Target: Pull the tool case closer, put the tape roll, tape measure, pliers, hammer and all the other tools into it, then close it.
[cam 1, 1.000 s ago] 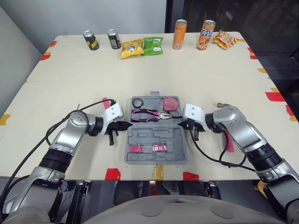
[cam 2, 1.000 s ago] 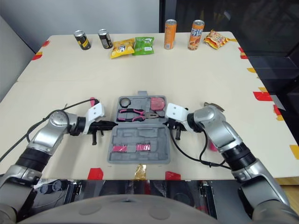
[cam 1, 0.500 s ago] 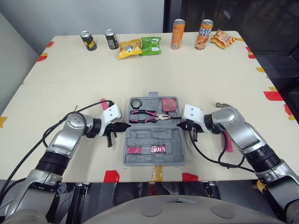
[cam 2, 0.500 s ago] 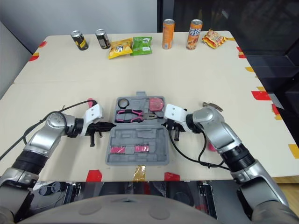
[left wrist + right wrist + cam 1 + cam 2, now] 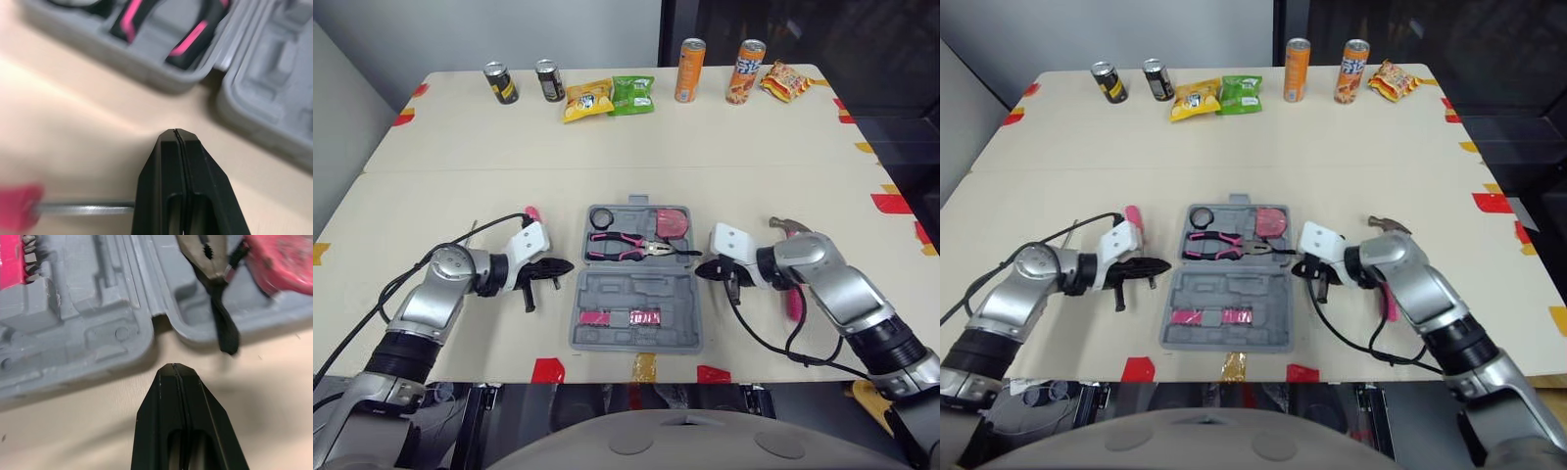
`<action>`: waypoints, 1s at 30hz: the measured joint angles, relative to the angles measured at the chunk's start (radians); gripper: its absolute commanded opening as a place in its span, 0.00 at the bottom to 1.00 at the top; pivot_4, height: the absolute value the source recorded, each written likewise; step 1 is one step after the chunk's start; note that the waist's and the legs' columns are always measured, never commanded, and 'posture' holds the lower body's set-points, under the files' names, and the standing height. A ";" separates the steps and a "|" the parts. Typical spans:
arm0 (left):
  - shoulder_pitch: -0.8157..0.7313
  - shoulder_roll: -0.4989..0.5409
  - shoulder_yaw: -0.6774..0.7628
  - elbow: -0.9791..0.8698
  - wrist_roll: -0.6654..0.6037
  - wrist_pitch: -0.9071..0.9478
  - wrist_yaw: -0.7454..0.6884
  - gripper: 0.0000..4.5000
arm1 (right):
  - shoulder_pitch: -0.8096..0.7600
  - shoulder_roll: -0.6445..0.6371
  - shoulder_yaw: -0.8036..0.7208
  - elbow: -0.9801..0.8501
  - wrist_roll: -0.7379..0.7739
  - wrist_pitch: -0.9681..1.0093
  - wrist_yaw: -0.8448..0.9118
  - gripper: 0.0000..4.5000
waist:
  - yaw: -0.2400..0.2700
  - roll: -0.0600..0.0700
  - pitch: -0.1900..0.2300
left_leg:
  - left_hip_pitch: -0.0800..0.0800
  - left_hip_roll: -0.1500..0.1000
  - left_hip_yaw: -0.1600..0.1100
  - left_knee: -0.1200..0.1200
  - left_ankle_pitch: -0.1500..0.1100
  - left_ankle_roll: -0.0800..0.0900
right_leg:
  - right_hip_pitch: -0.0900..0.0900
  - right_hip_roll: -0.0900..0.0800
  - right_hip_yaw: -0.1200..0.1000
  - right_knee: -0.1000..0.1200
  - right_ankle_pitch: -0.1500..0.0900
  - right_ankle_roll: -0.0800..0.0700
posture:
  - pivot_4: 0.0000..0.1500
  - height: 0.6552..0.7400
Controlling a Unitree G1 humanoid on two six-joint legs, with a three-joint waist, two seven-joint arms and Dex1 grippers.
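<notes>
Tool case (image 5: 636,291) matt grey plastic; table (image 5: 636,157) smooth.

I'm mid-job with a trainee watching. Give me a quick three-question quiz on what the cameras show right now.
1. True or false: the pliers and tape measure lie inside the open tool case.
2. Which tool lies on the table outside the case, to its right? A) pliers B) hammer C) tape measure
3. Fill in: the fingers of the left gripper and right gripper are ____.
Key: 1 true; 2 B; 3 shut.
</notes>
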 measured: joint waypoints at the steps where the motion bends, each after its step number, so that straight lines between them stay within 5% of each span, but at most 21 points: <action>1: 0.016 0.000 0.022 0.000 -0.016 -0.001 0.005 0.01 | 0.016 -0.012 -0.029 -0.017 0.023 0.000 0.001 0.00 | 0.003 0.000 0.000 | 0.000 0.000 0.000 0.000 0.000 0.000 | 0.000 0.000 0.000 0.000 0.000 0.000 | 1.00 1.00; 8: 0.172 -0.080 0.268 -0.113 -0.280 -0.005 0.003 0.01 | 0.168 0.032 -0.277 -0.093 0.243 -0.098 -0.006 0.00 | 0.018 -0.001 0.001 | -0.011 0.001 0.000 0.005 0.000 0.000 | -0.008 0.000 0.000 0.000 0.000 0.001 | 1.00 1.00; 11: 0.225 -0.104 0.333 -0.155 -0.362 -0.009 -0.003 0.15 | 0.205 0.076 -0.356 -0.105 0.319 -0.136 -0.030 0.15 | 0.019 -0.001 0.001 | -0.013 0.001 0.000 0.008 0.000 0.000 | -0.010 0.000 0.000 0.002 0.001 0.002 | 1.00 1.00; 22: 0.521 -0.232 0.594 -0.108 -0.488 -0.119 0.010 1.00 | 0.742 0.210 -0.688 -0.181 0.438 -0.418 -0.063 0.98 | 0.031 -0.005 0.002 | -0.012 0.001 -0.001 0.006 -0.001 -0.001 | -0.009 0.000 -0.001 -0.002 0.000 0.007 | 1.00 1.00; 30: 0.605 -0.241 0.717 0.105 -0.485 -0.197 0.021 1.00 | 0.972 0.292 -0.850 -0.034 0.457 -0.588 -0.060 0.99 | 0.029 -0.008 0.001 | -0.011 0.000 -0.001 0.005 -0.006 -0.009 | -0.005 -0.001 0.000 -0.009 -0.001 0.010 | 1.00 1.00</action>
